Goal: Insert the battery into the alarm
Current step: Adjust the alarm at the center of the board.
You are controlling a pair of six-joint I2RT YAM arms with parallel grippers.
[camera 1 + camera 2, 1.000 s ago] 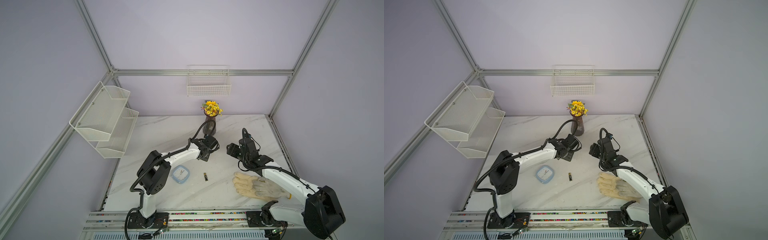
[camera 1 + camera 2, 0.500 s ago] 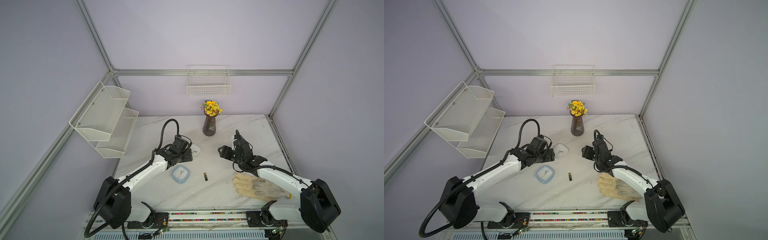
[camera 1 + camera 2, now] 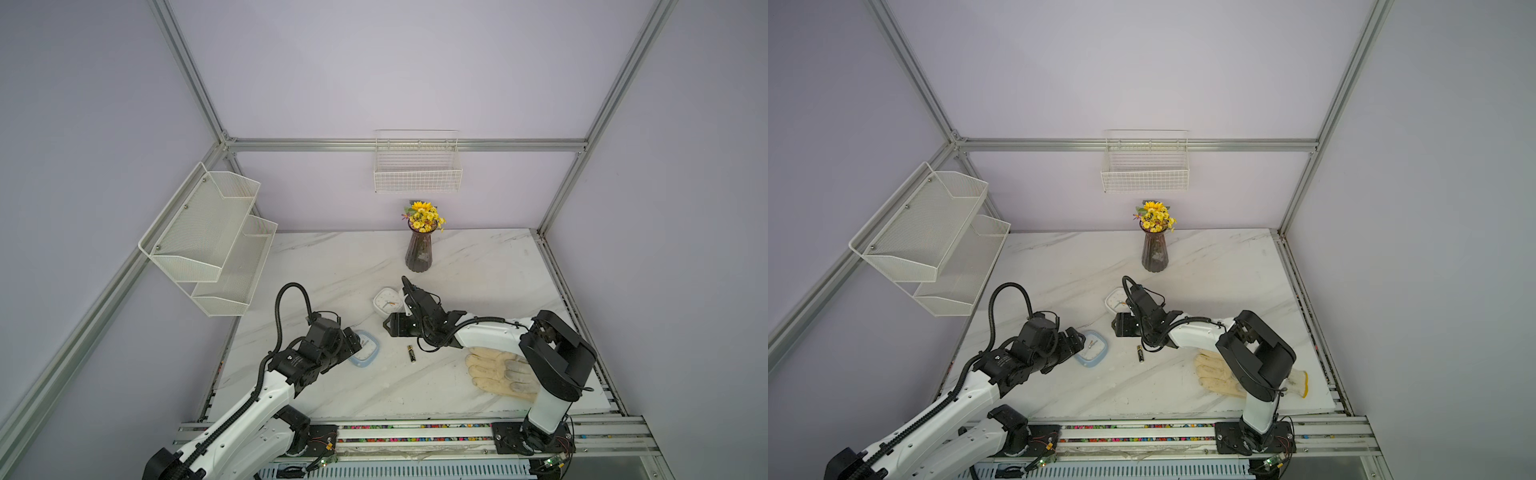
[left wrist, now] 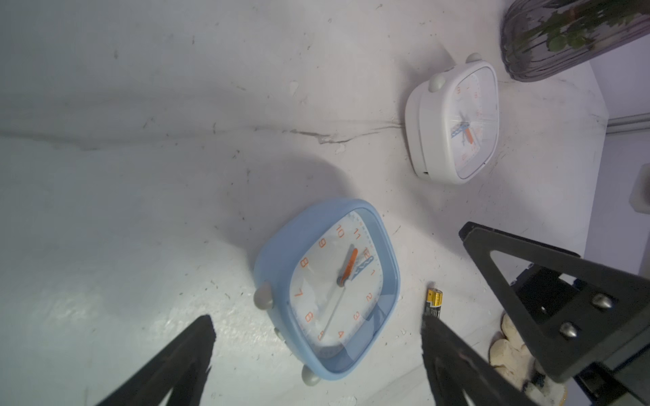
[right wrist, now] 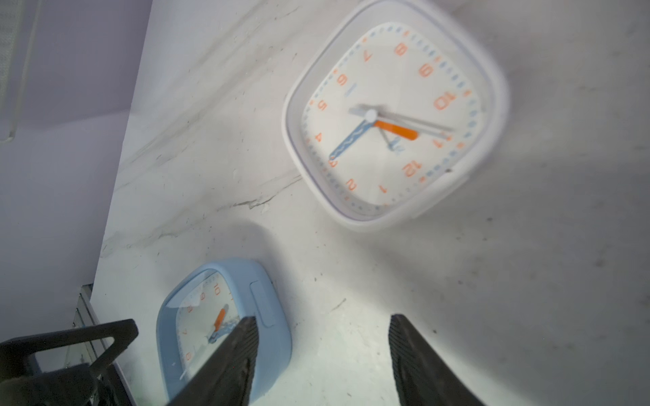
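On the marble table [image 3: 332,266] a cream glove [image 3: 498,374] lies toward the front right corner; the left gripper [image 4: 316,320], jaws wide apart and empty, hangs just beside the face-up blue alarm [image 3: 368,353] near the front edge; the right gripper [image 5: 323,318], jaws apart and empty, hovers near the white alarm [image 3: 386,301] at mid-table; the battery [image 3: 411,353] lies loose between blue alarm and glove.

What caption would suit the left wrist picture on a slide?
Open left end effector over a face-up blue alarm clock, battery beside it, white alarm clock and vase beyond.
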